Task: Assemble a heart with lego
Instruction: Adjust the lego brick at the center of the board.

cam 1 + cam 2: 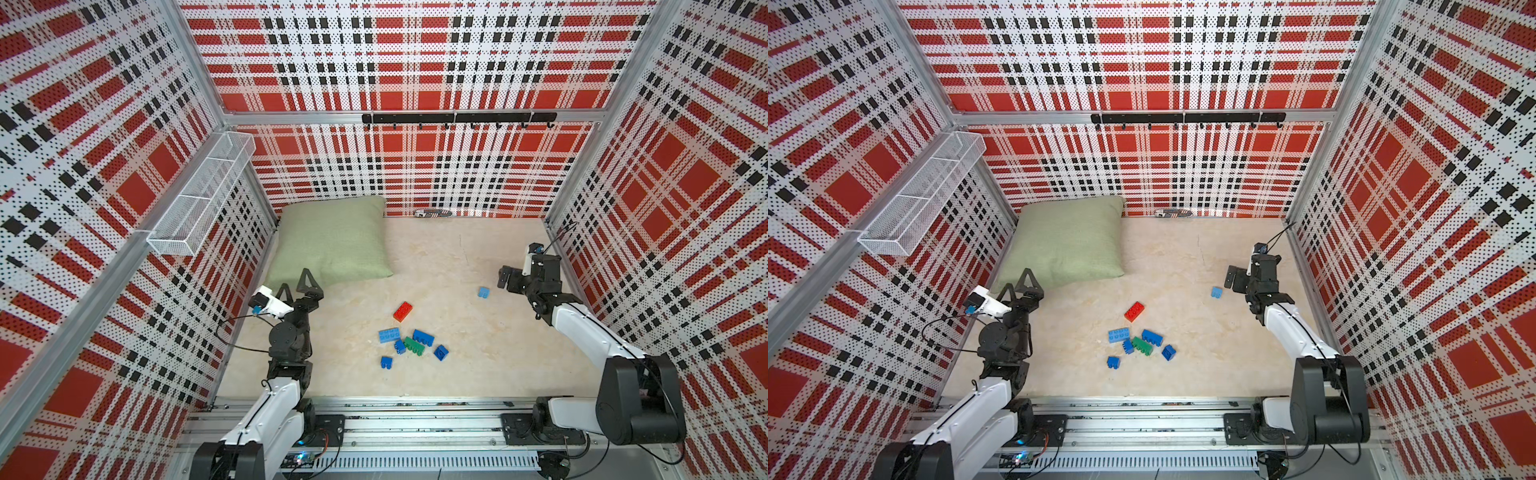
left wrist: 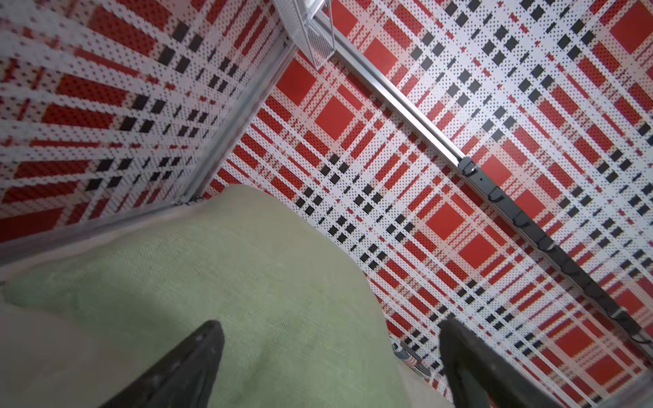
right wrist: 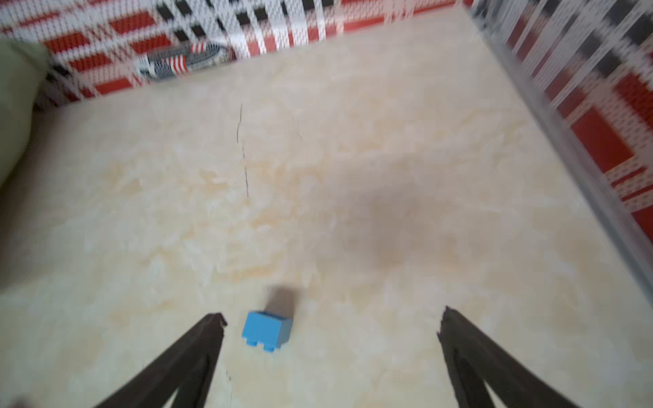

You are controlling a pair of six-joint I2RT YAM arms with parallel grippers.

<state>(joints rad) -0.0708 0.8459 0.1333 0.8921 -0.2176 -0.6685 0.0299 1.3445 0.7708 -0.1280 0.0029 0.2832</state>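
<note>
The lego lies loose on the beige floor, and no joined heart shows in any view. In both top views a red brick (image 1: 402, 311) (image 1: 1134, 311) sits above a cluster: a light blue long brick (image 1: 389, 335), a dark blue brick (image 1: 423, 337), a green brick (image 1: 414, 345) and small blue bricks (image 1: 386, 362). A small light blue brick (image 1: 483, 292) (image 3: 267, 330) lies apart on its side, just in front of my open right gripper (image 1: 510, 277) (image 3: 333, 314). My left gripper (image 1: 296, 286) (image 2: 328, 325) is open and empty, raised over the pillow's near edge.
A green pillow (image 1: 332, 241) (image 2: 247, 282) fills the back left corner. A white wire basket (image 1: 203, 195) hangs on the left wall and a black hook rail (image 1: 457, 118) on the back wall. A small striped object (image 1: 433, 213) lies at the back wall's foot.
</note>
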